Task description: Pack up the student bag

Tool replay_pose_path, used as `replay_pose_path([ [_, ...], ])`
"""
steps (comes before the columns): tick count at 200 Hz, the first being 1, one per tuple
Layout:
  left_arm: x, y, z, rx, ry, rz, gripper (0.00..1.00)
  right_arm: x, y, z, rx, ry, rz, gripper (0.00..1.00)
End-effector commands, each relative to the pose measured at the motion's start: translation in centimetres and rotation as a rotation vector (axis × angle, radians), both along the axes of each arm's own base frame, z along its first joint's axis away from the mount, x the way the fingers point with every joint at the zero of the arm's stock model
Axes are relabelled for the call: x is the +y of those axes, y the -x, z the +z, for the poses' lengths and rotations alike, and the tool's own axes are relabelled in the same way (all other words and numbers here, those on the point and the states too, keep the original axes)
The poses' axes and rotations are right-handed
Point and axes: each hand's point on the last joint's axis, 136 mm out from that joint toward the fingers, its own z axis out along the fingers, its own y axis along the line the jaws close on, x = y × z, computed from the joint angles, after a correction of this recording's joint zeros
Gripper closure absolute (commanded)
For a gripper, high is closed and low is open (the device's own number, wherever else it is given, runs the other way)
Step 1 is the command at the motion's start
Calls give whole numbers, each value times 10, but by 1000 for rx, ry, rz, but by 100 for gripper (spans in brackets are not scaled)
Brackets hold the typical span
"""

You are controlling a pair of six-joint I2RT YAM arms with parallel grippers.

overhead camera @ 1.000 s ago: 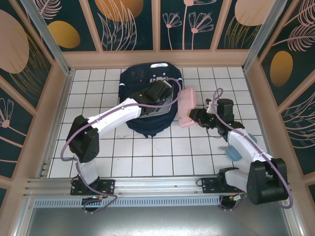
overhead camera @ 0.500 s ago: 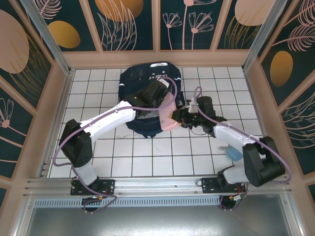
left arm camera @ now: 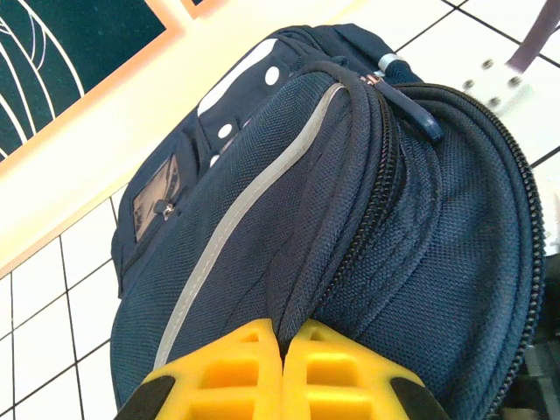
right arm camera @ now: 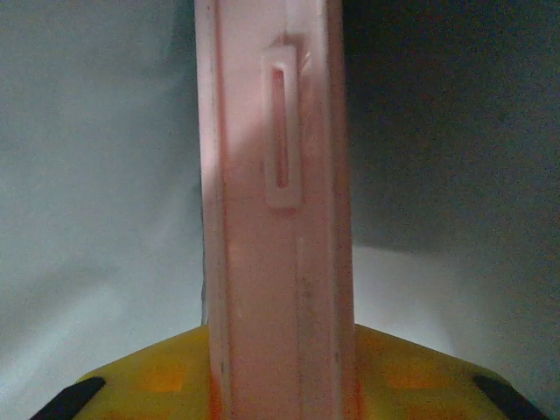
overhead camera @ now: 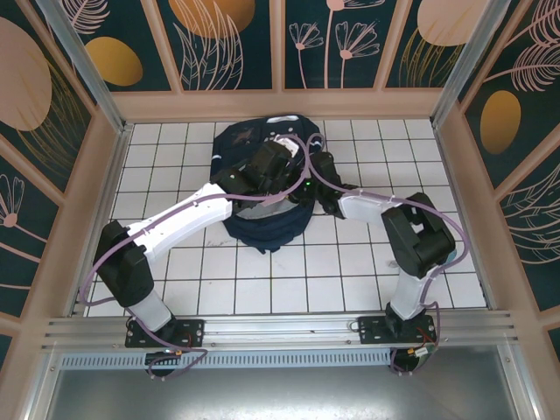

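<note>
- White-tiled table (overhead camera: 262,280), boxed in by wood-framed walls (overhead camera: 236,44) painted dark teal with plant motifs.
- Bag (overhead camera: 262,229) lies at far centre of the table, near the back wall, both arms meeting over it.
- Change over the last second: the right claw (right arm camera: 280,372) and its pink case (right arm camera: 276,219) were out over bare tiles to the right of the bag. They swung left to the bag's edge and are now at its mouth.
- Right wrist view: the case stands upright between the yellow fingers, with pale grey lining (right arm camera: 87,175) to its left and dark shadow to its right. Judged: the case is inside the bag.
- Meaning for the task: insertion looks nearly done, with release and withdrawal remaining. Cannot tell whether the case has bottomed out.
- Right claw: partly closed, clamped on the lower end of the case.
- Left claw (left arm camera: 282,337): fingers pressed together on a fold of bag fabric beside the zip (left arm camera: 376,184), apparently holding the mouth open.
- Left arm (overhead camera: 188,214): stretched diagonally from its base at near left up to the bag's top, more bent than a second ago.
- Right arm (overhead camera: 411,236): elbow out to the right, forearm folded back leftward across the tiles to the bag.
</note>
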Motion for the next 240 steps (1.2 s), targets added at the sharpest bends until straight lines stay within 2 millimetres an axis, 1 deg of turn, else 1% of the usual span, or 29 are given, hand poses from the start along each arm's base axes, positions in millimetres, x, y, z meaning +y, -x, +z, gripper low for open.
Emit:
replay_pose_path([
  [1, -7, 1, 69, -141, 204, 22, 100, 8, -31, 27, -111, -54, -132, 83],
  [9, -8, 1, 69, -139, 208, 23, 100, 7, -37, 26, -124, -53, -166, 83],
  [40, -13, 0, 72, -135, 226, 16, 100, 9, -57, 11, -147, -51, -255, 83],
  [59, -14, -3, 72, -128, 223, 23, 100, 11, -67, 9, -196, -60, -303, 83],
  [86, -15, -3, 71, -121, 225, 25, 100, 19, -85, 6, -228, -62, -324, 79],
  [95, -15, -3, 71, -118, 224, 24, 100, 22, -88, 7, -242, -63, -317, 74],
  [105, -14, -2, 72, -118, 231, 30, 100, 23, -88, 10, -254, -69, -315, 63],
  [115, -14, -2, 70, -114, 236, 32, 100, 22, -87, 9, -246, -61, -309, 50],
  [124, -14, -2, 69, -112, 237, 34, 100, 21, -84, 10, -235, -46, -297, 40],
  [137, -14, -3, 70, -113, 240, 38, 100, 18, -76, 6, -203, -13, -278, 30],
  [145, -14, -4, 70, -114, 240, 40, 100, 15, -70, 7, -193, -2, -265, 27],
  [152, -14, -5, 71, -116, 243, 44, 100, 13, -64, 8, -183, 8, -251, 26],
  [187, -17, -8, 76, -127, 251, 51, 100, -6, -36, 9, -139, 89, -212, 25],
  [194, -18, -9, 76, -127, 252, 51, 100, -8, -30, 7, -124, 93, -203, 27],
  [202, -19, -10, 76, -128, 252, 52, 100, -8, -24, 10, -109, 77, -173, 30],
  [218, -22, -11, 75, -125, 252, 46, 100, -9, -7, 10, -68, 32, -128, 34],
  [225, -22, -11, 73, -122, 252, 44, 100, -11, 0, 12, -64, 6, -120, 35],
  [226, -22, -11, 73, -121, 252, 44, 100, -10, 0, 15, -71, -3, -118, 35],
  [240, -25, -11, 70, -114, 252, 40, 100, -16, 15, 16, -59, -38, -106, 36],
])
